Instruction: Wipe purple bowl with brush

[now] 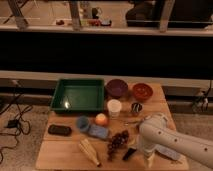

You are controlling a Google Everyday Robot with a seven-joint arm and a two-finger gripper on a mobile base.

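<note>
The purple bowl (117, 87) stands at the back of the wooden table (60, 155), between the green tray (80, 94) and the red-orange bowl (142, 91). A slim black stick-like object that looks like the brush (129, 153) lies near the front edge, just right of a bunch of dark grapes (117, 141). My white arm (165, 140) comes in from the lower right and bends down. The gripper (147, 159) points down at the table's front edge, just right of the brush and far from the purple bowl.
A white cup (114, 107), a small metal cup (136, 107), an orange fruit (101, 119), two blue objects (92, 127), a flat black rectangular object (59, 130) and a pale straw-coloured tapered object (89, 150) crowd the table's middle and front.
</note>
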